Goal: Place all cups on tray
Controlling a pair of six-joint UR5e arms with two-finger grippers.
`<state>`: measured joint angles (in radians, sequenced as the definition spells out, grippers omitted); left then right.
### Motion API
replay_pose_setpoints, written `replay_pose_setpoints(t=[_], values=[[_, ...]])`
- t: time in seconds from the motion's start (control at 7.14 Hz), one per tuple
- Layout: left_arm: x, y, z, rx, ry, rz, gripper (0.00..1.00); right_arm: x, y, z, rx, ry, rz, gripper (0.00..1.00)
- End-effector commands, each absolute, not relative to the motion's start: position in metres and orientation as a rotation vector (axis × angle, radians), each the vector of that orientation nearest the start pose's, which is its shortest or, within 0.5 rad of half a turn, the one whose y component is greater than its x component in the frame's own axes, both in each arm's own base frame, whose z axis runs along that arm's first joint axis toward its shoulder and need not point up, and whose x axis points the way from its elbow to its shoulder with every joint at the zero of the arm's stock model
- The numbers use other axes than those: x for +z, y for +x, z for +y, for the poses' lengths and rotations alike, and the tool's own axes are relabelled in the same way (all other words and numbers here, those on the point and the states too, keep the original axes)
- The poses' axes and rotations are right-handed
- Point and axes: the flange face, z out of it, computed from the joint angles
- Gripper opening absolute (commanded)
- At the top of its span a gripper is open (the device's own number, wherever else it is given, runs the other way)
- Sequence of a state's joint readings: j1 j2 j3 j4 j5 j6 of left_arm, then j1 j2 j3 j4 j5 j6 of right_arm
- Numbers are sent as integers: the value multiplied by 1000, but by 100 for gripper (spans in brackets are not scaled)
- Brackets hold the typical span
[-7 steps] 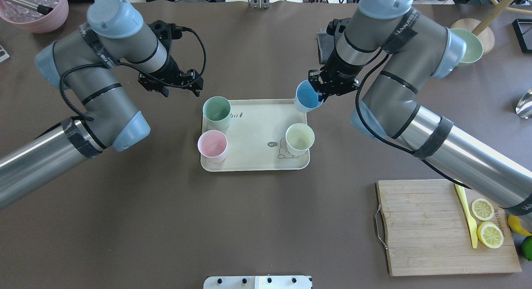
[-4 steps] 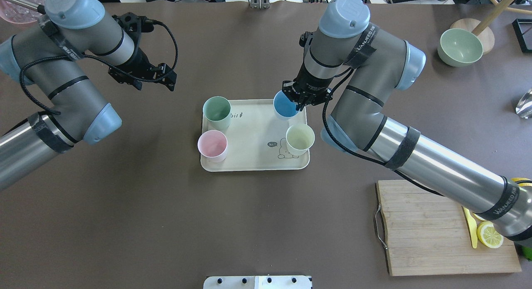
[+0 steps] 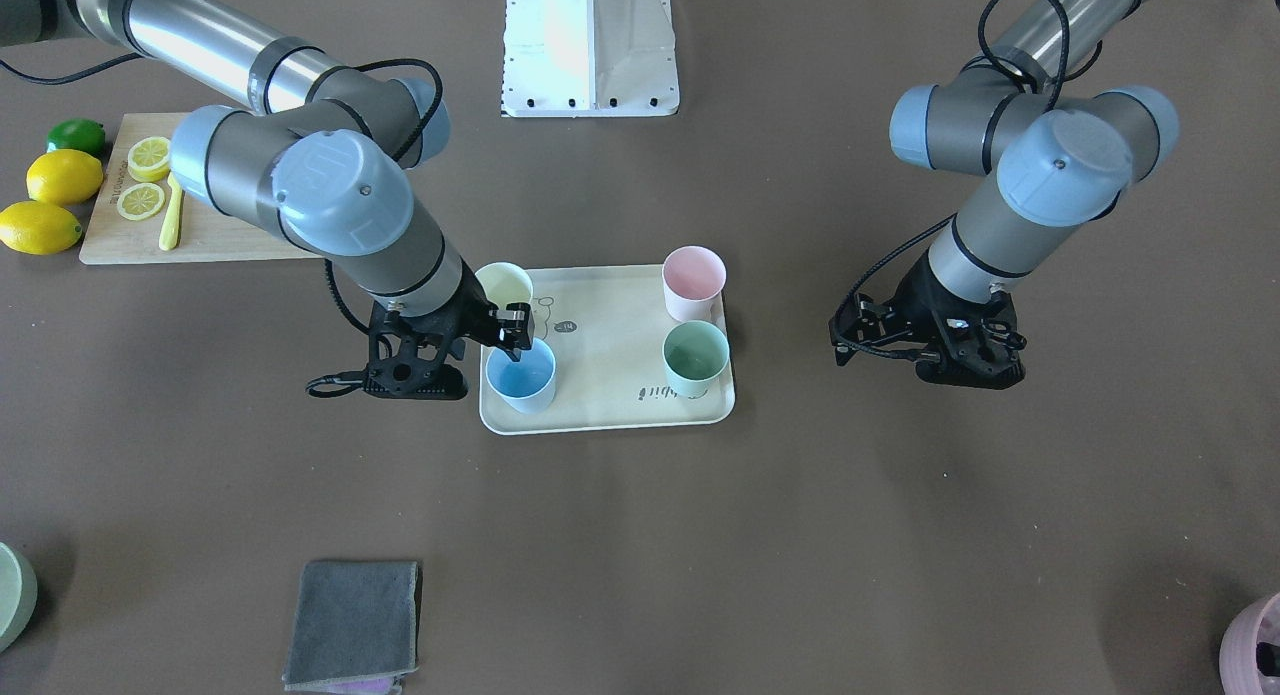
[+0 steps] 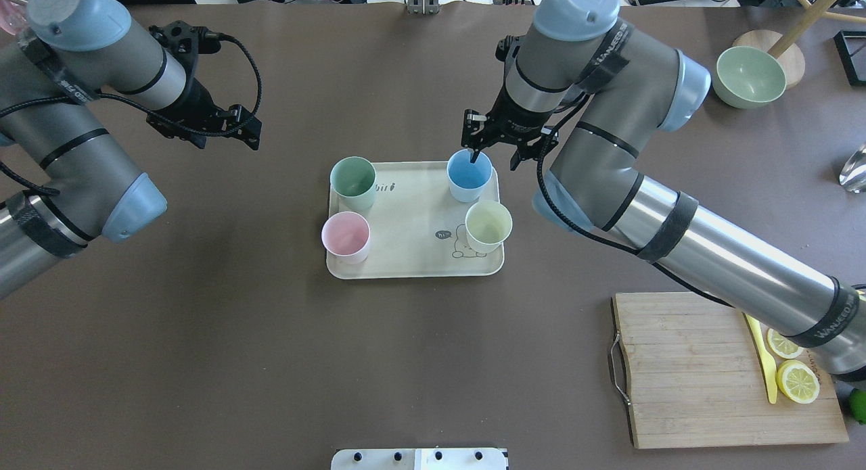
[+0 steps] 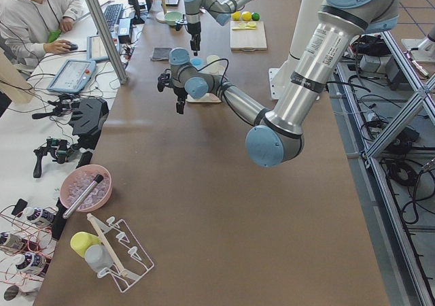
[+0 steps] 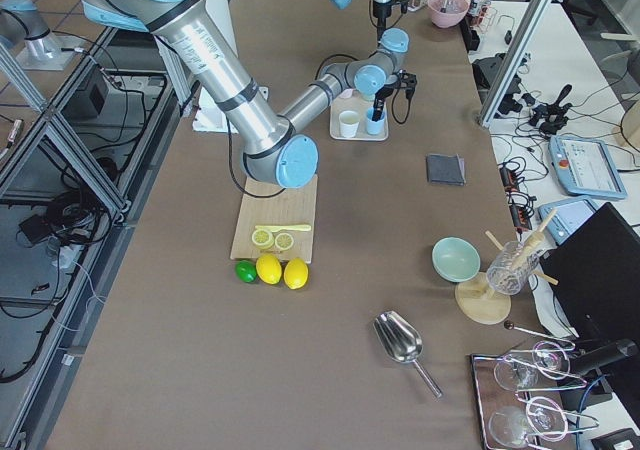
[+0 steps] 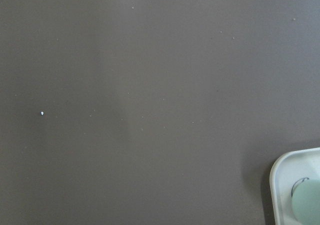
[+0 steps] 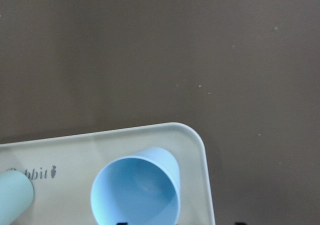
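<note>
Cups, four in number, all stand upright on the tray (image 4: 413, 216), which lies on the desk (image 4: 270, 355) in the middle of the overhead view. The mint green cup (image 4: 352, 179) is at the tray's upper left corner and the pink cup (image 4: 346, 235) at the lower left. The blue cup (image 4: 469, 174) is at the upper right, and the yellow cup (image 4: 488, 225) is below it, beside the bear drawing (image 4: 467, 245).

The right hand (image 4: 495, 157) hangs over the blue cup's upper right side with its jaws wide apart. One finger is over the cup's mouth and the other is outside the tray's rim, so it grips nothing. The right wrist view shows the same from above: two dark tips at the bottom edge are far apart, with the cup's wall free between them. Only the front-facing view shows that the inner finger's tip is down at the cup's rim; whether it touches, I cannot tell.

The left hand (image 4: 229, 140) hovers over bare desk at the upper left, open and empty. Its wrist view shows only desk and the tray's corner with the mint green cup.
</note>
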<state>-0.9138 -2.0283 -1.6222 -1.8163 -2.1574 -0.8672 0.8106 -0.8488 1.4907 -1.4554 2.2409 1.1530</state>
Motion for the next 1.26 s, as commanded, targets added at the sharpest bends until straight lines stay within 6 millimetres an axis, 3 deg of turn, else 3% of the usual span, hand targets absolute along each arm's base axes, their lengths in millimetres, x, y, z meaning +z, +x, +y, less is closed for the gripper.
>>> replay_pose_setpoints(t=[0.0,0.28,0.56,0.7,0.84,0.98,1.12], values=[[375,287,-549,23,172,887,98,296,-328,-572,87,-56,-987,100],[424,210,-539,118,226,796,98,383,-228,-578,6,32,-935,100],[478,124,-536,212,257,720,98,454,-154,-576,-69,82,-874,100],[502,75,-526,231,257,752,98,486,-121,-570,-124,85,-839,100],[529,39,-512,262,264,757,98,511,-80,-564,-157,86,-811,100],[558,18,-489,295,256,742,98,540,-38,-552,-185,102,-793,100],[576,7,-481,297,242,725,98,560,-14,-539,-183,105,-782,100]])
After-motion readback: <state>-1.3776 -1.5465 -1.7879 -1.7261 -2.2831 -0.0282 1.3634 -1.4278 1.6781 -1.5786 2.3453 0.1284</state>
